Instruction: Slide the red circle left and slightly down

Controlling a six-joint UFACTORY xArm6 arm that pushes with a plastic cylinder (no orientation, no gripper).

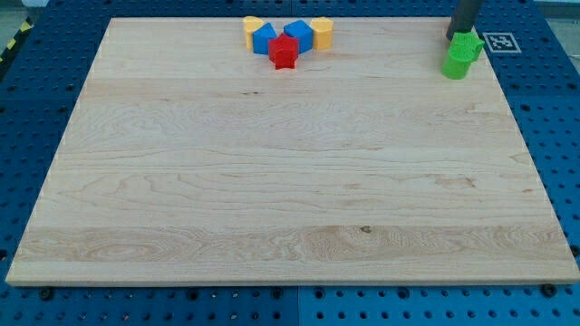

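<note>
The only red block (283, 52) lies at the view's top centre; its outline looks star-like rather than round. It touches two blue blocks, one on its left (265, 38) and one on its right (298, 34). A yellow block sits at each end of this cluster, left (253, 26) and right (322, 31). My tip (460, 35) is at the view's top right, far to the right of the red block. It stands just behind two green blocks, the upper (469, 45) and the lower (456, 65), which partly hide its end.
The blocks rest on a wooden board (281, 181) laid on a blue perforated table (27, 109). A black-and-white marker tag (500, 42) lies just off the board's top right corner, next to the green blocks.
</note>
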